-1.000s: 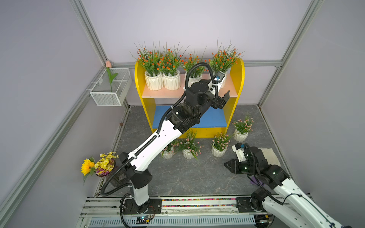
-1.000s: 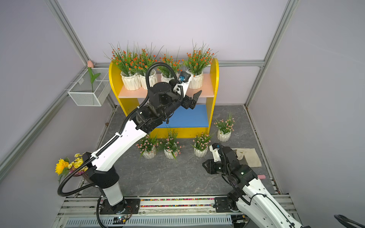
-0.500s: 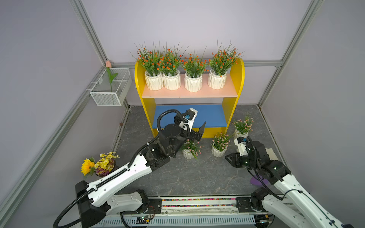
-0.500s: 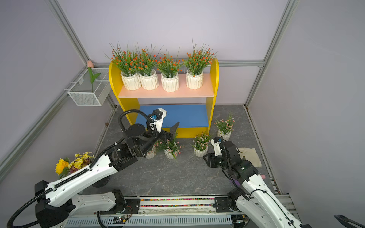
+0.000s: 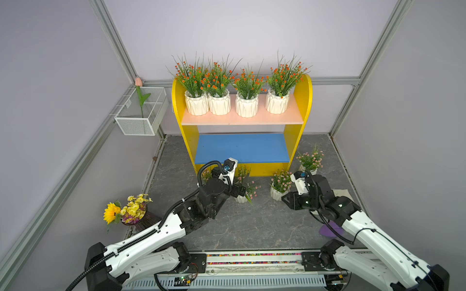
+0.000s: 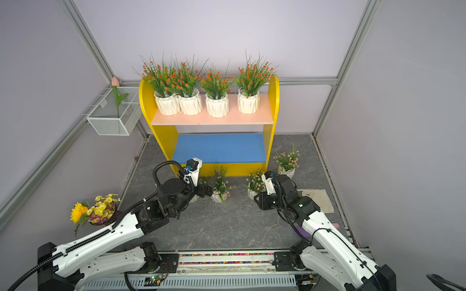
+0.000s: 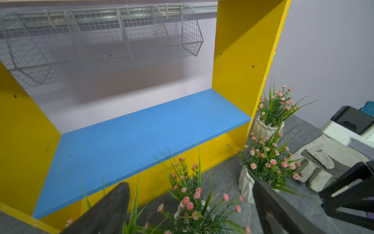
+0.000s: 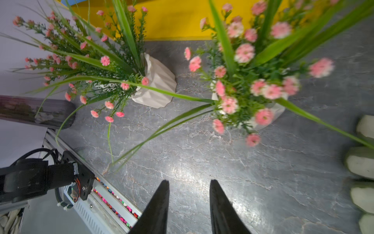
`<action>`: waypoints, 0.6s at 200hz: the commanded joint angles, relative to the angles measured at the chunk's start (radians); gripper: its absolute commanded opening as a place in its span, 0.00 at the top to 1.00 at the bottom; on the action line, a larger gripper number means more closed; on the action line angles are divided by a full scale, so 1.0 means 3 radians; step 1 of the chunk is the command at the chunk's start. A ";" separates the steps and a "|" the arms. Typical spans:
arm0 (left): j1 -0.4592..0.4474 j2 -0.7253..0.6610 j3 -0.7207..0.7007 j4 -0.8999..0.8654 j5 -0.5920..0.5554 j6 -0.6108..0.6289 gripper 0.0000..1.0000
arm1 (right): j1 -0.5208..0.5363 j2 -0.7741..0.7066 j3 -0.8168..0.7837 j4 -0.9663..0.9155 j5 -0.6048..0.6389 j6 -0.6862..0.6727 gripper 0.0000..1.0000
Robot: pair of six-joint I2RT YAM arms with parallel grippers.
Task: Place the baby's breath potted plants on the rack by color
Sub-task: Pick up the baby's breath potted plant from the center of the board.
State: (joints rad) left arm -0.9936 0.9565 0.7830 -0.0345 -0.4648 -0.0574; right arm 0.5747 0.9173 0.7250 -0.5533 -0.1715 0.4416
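The two-tier rack with yellow round-topped side panels (image 5: 292,141) stands against the back wall. Its peach-pink upper board (image 5: 242,120) carries the four orange-blossomed baby's breath plants in white ribbed pots (image 5: 247,107) in a row, with a strip of board free along the front edge. The blue lower board (image 5: 242,148) lies bare from panel to panel.

The four pink-blossomed baby's breath plants (image 5: 280,182) stand on the grey marbled floor (image 5: 252,221), just before the rack's front edge. One stands beyond the right panel, and one is largely hidden behind the left arm.

The left gripper (image 7: 190,183) hangs well above the floor with its jaws spread wide and released. One pink plant's pot stands on the floor below the fingers, apart from both.

The right gripper (image 8: 188,182) has its jaws narrowly parted, grasping nothing, over bare floor near another pink plant.

Between the arms, open floor runs to the metal base rail (image 5: 252,259). A beige cloth (image 5: 343,194) lies at the floor's right edge.
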 commanded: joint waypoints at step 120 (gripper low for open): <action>0.0524 -0.0450 -0.0081 -0.0780 0.0036 -0.0551 0.02 | 0.0677 0.1627 0.0491 0.1210 0.0097 0.0107 0.67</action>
State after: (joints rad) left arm -0.8421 0.8291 0.7284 -0.2401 -0.4576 -0.2058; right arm 0.7742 1.3514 0.8188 -0.2554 -0.1669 0.4751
